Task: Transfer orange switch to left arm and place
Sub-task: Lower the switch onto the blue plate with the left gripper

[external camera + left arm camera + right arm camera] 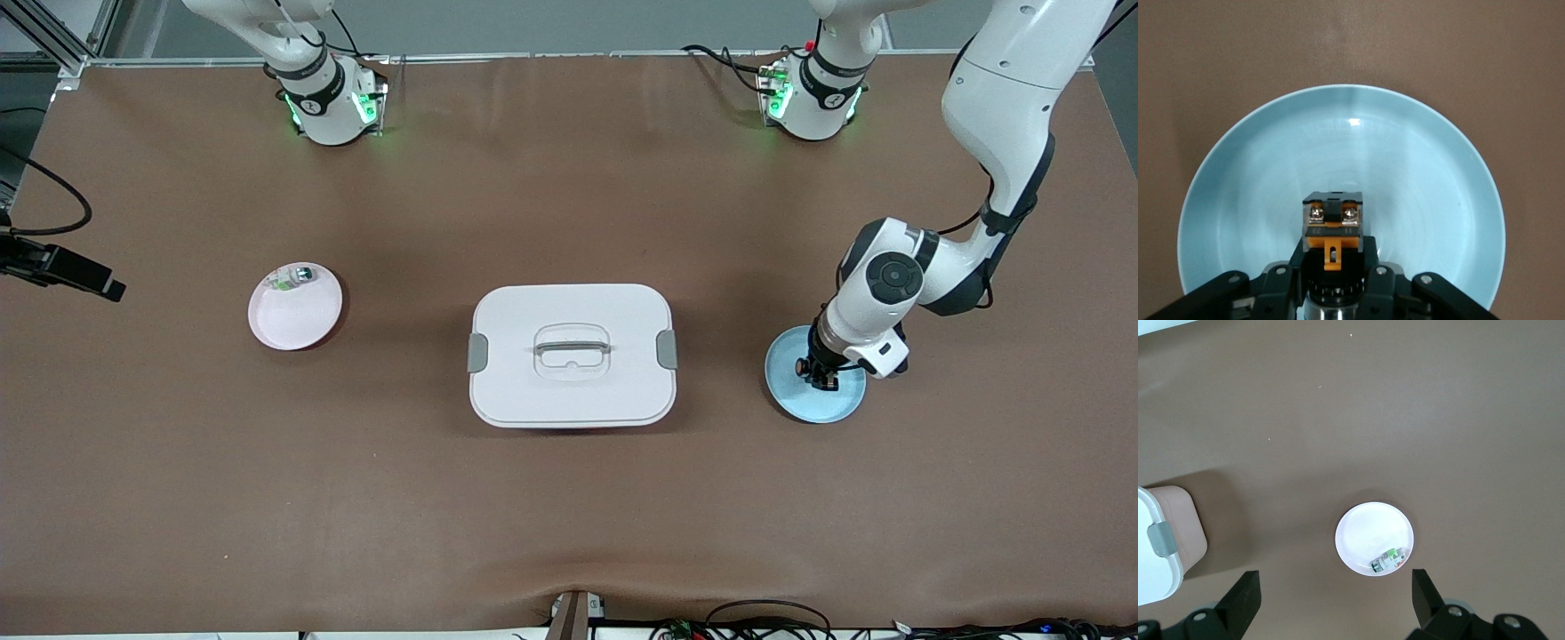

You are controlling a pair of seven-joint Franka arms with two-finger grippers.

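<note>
1. Two robot arms, one left arm [996,169] and one right arm [293,53].
2. Two plates: one pink plate [289,324], one blue plate [822,404].
3. One white box [572,356].
4. One orange switch [1333,230].
5. One small green-and-clear part [289,279].

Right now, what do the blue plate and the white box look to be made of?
Blue plate: probably glazed ceramic or glossy plastic; a small bright highlight and faint concentric rings show on it. Box: likely matte moulded plastic, with rounded corners, grey side clasps and a recessed handle.
</note>
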